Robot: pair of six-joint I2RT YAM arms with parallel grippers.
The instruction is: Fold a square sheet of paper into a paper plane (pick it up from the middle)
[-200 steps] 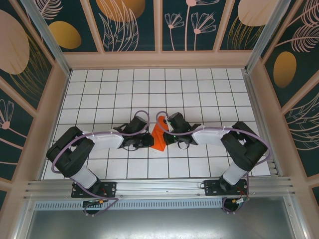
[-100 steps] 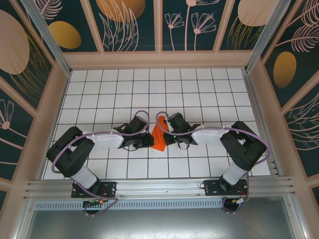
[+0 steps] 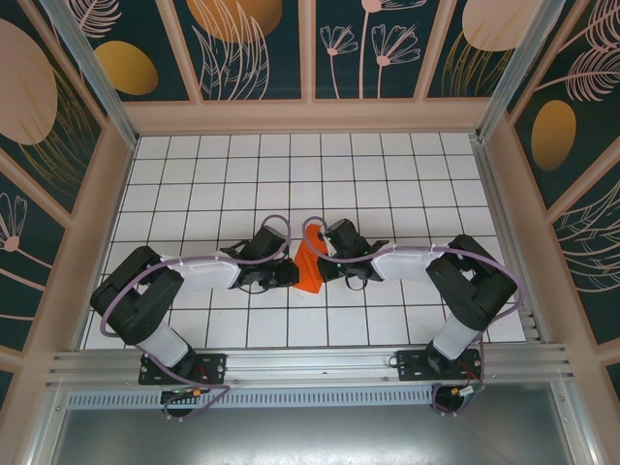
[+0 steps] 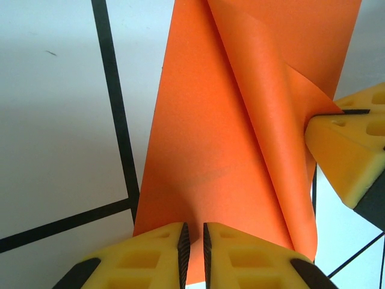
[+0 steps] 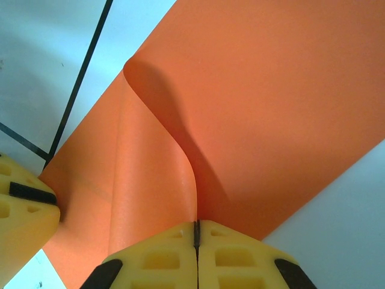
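Orange square sheet of paper [image 3: 308,268] is buckling between left gripper [image 4: 193,241] and right gripper [image 5: 196,232], only the right clamping it; uneven pulling risks tearing or a crooked crease.

The paper [image 3: 309,268] is plain bright orange. The table [image 3: 242,174] is white, ruled into a grid of squares by thin black lines. The left claw [image 4: 193,241] and right claw [image 5: 196,235] have yellow pads backed with black. The arms [image 3: 203,273] are black and white, with purple cables [image 3: 276,216]. The walls [image 3: 262,48] are dark teal with peach leaves and gold ovals.
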